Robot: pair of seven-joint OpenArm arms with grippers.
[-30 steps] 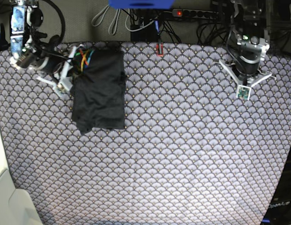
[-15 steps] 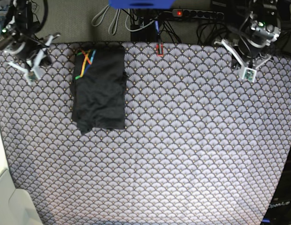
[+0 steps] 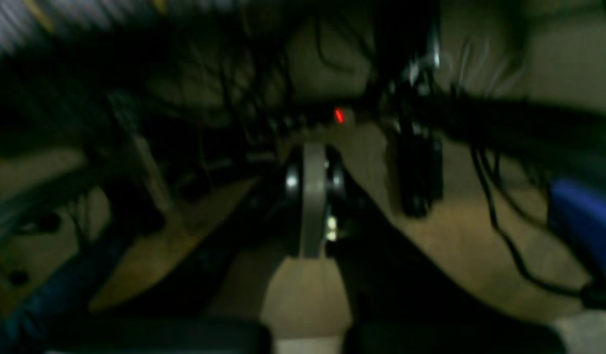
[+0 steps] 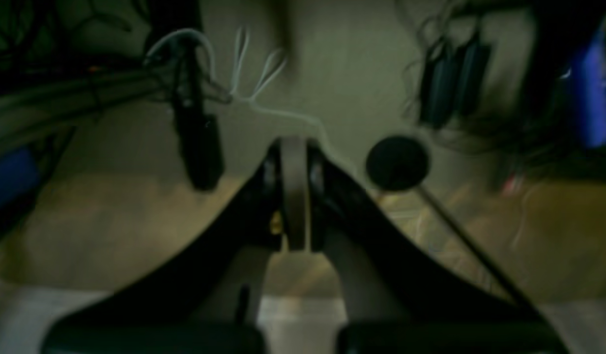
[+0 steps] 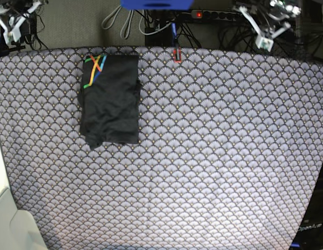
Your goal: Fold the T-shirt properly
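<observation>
The T-shirt (image 5: 110, 99) lies folded into a dark charcoal rectangle at the back left of the tablecloth (image 5: 213, 156). Its crossed orange, green and blue stripe mark (image 5: 95, 67) faces up at its far left corner. My left gripper (image 5: 265, 40) is raised beyond the table's back right edge, far from the shirt. In the left wrist view (image 3: 312, 196) its fingers stand pressed together and hold nothing. My right gripper (image 5: 14, 27) is raised past the back left corner. In the right wrist view (image 4: 293, 196) it is shut and empty.
A power strip (image 5: 218, 14) with a red light and loose cables lies behind the table. A blue object (image 5: 156, 4) sits at the top middle. A small red clip (image 5: 177, 54) is on the back edge. A white surface (image 5: 10, 224) borders the front left corner.
Both arms have drawn back from the table to beyond its back edge. The right gripper has left the shirt's side, baring the stripe mark. The shirt has not moved.
</observation>
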